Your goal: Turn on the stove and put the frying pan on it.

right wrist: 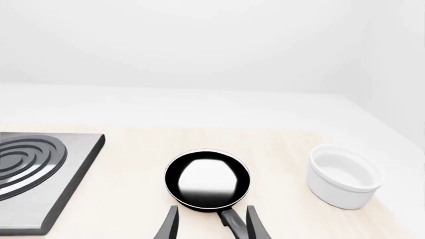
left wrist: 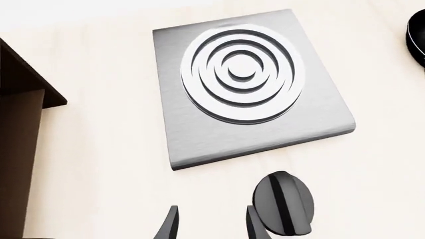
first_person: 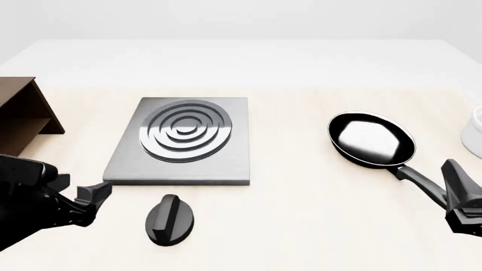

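Note:
The stove [first_person: 218, 161] is a flat grey slab with a ringed burner [first_person: 186, 131]; it also shows in the left wrist view [left wrist: 319, 114]. Its black oval knob [first_person: 171, 219] lies on the table in front of it. My left gripper [first_person: 92, 197] is open and empty, to the left of the knob. In the left wrist view the knob [left wrist: 283, 203] sits just outside one finger of the left gripper [left wrist: 211, 226]. The frying pan [first_person: 371, 139] lies to the right of the stove. My right gripper [right wrist: 211, 225] is open, its fingers on either side of the pan's handle [right wrist: 232, 221].
A dark brown wooden shelf [first_person: 22, 110] stands at the left edge and shows in the left wrist view [left wrist: 27, 99]. A white bowl [right wrist: 344, 175] stands to the right of the pan, at the front view's right edge [first_person: 474, 132].

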Robot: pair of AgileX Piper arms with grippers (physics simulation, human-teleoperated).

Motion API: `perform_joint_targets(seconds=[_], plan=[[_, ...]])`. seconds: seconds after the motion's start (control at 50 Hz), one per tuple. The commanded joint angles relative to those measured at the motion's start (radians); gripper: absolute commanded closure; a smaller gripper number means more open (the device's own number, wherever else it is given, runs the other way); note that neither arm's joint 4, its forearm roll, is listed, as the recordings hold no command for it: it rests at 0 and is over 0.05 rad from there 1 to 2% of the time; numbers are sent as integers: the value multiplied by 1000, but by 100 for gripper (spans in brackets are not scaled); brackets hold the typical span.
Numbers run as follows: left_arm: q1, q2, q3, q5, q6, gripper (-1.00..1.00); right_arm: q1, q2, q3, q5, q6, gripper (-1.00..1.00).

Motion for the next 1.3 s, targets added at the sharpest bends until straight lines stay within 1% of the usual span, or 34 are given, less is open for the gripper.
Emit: perform_joint_targets(seconds=[0.02,0.1,0.12,0.18,0.2,0.22,0.24,0.26,0.28,0.32,0.42,0.5,0.52,0.58,0.64,0.7,0.72,0.8,0.84,0.88,0.9,0.92,0.94,0.96,0.98,1.0,1.02,1.08,1.16,1.22,1.24,1.26,1.28,1.3], plan=[[-33,138,50,-95,-8,-100,-6,-5,0,8,-8,-100],[-56,180,58,-130,-24,-100,-7,-1,0,7,-8,-100],[-68,191,67,-143,-39,-100,-6,-3,0,9,-11,-100],[-69,213,75,-168,-35,-100,-6,-3,0,10,-11,-100],[-106,270,82,-215,-72,-100,-7,0,0,7,-11,-100],[-106,274,83,-219,-72,-100,-7,1,0,7,-11,-100],[-110,307,90,-251,-76,-100,-7,2,0,6,-9,-100],[-135,370,102,-314,-111,-100,-7,7,0,2,-10,-100],[-135,375,103,-319,-111,-100,-7,8,0,2,-10,-100],[-129,446,117,-395,-98,-100,-4,17,0,-3,-8,-100],[-143,501,122,-445,-113,-100,-5,36,0,-22,-9,-100],[-161,566,126,-503,-139,-100,-5,84,0,-67,-10,-100],[-155,569,127,-508,-134,-100,-4,84,0,-68,-11,-100],[-164,603,129,-541,-153,-100,-5,89,0,-69,-16,-100],[-165,672,131,-603,-158,-100,-6,78,0,-58,-14,-100],[-199,707,134,-634,-202,-100,-5,104,0,-82,-13,-100],[-230,720,137,-648,-237,-100,-6,112,0,-90,-15,-100],[-246,726,130,-652,-251,-100,-7,126,0,-102,-15,-100],[-264,703,142,-647,-274,-100,-8,122,0,-97,-16,-100],[-314,703,151,-666,-344,-100,-10,118,0,-93,-17,-100],[-417,668,184,-712,-493,-100,-11,117,0,-91,-18,-100],[-417,669,186,-714,-493,-100,-11,117,0,-90,-18,-100],[-422,672,192,-735,-519,-100,-12,116,0,-87,-19,-100],[-471,679,204,-773,-596,-100,-12,113,0,-85,-20,-100],[-508,676,205,-788,-652,-100,-14,112,0,-83,-20,-100],[-519,637,204,-770,-671,-100,-15,109,0,-80,-21,-100],[-548,587,205,-751,-722,-100,-16,108,0,-78,-22,-100],[-575,449,205,-676,-788,-100,-20,76,0,-45,-24,-100],[-597,389,205,-634,-840,-100,-25,56,0,-20,-27,-100],[-617,310,205,-549,-813,-100,-27,47,0,-11,-27,-100],[-619,268,205,-502,-793,-100,-27,59,0,-21,-27,-100],[-621,151,204,-385,-746,-100,-29,74,0,-33,-28,-100],[-621,136,204,-370,-746,-100,-29,75,0,-35,-28,-100],[-617,14,203,-255,-693,-100,-28,101,0,-55,-27,-100]])
